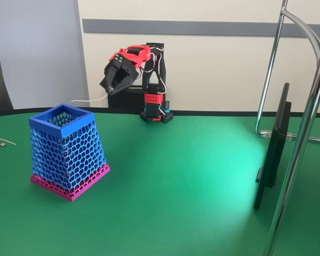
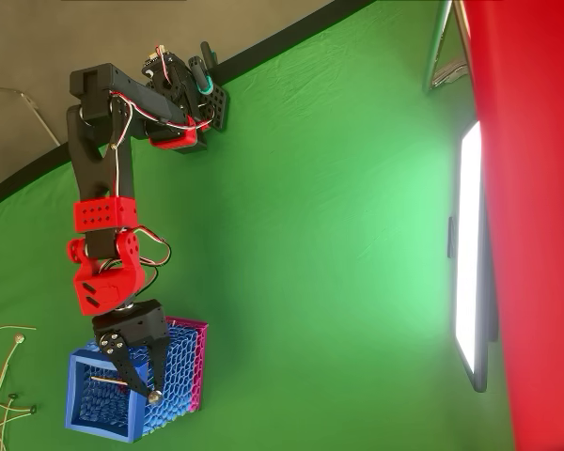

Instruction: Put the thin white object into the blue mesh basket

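The blue mesh basket (image 1: 68, 152) stands upright on its pink base at the left of the green table. In the overhead view the basket's blue rim (image 2: 75, 395) lies at the bottom left. My gripper (image 1: 111, 88) hangs in the air above and behind the basket in the fixed view, pointing down and left. From above, the gripper (image 2: 137, 381) has its fingertips just right of the basket's opening. It is shut on the thin white object (image 1: 88, 99), which sticks out leftwards from the jaws. The thin white object (image 2: 103, 380) reaches out across the opening, above the rim.
Loose whitish wires (image 1: 0, 142) lie at the table's left edge, also seen from above (image 2: 2, 376). A dark screen (image 1: 273, 149) and a chrome stand (image 1: 301, 138) are on the right. The arm's base (image 1: 156, 109) sits at the table's far edge.
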{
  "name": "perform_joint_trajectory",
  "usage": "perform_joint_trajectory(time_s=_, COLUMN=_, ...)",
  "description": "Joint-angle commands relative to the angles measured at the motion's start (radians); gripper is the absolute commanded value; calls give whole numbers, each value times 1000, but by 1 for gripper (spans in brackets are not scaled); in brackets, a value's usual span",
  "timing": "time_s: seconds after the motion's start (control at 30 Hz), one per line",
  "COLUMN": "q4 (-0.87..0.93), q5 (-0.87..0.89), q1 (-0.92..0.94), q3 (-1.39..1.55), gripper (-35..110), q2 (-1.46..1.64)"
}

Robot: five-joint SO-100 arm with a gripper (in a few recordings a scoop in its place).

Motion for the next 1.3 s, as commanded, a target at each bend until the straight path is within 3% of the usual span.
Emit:
perform_joint_trajectory(time_s=0.0, q4=29, q5=60, q1=3, q3=-55, gripper=0, q2=8)
perform_joint_trajectory(time_s=0.53, q4=94, q5=74, q1=25, q3=-206, gripper=0, q2=-115)
perform_joint_trajectory(time_s=0.97, q4=137, q5=202, q1=141, q3=-333, gripper=0, q2=-192)
perform_joint_trajectory(time_s=1.27, q4=64, q5=238, q1=262, q3=-298, gripper=0, q2=-172)
